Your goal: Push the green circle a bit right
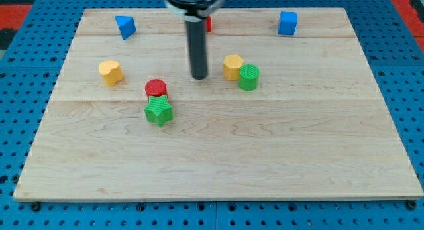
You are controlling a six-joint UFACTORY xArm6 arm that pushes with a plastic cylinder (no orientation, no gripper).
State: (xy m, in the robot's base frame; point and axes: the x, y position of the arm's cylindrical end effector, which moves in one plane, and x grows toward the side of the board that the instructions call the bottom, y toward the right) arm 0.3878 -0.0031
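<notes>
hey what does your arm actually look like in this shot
Only the end of it shows: a straight, smooth dark rod, near black, hanging from a wider black round mount with a pale rim at the view's top. My tip is blunt. No cables or markings are visible.

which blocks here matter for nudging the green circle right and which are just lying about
For the job: green circle; my tip, to the view's left of it.

Lying about: yellow block touching the circle, green star, red circle, yellow block at left, blue blocks.
</notes>
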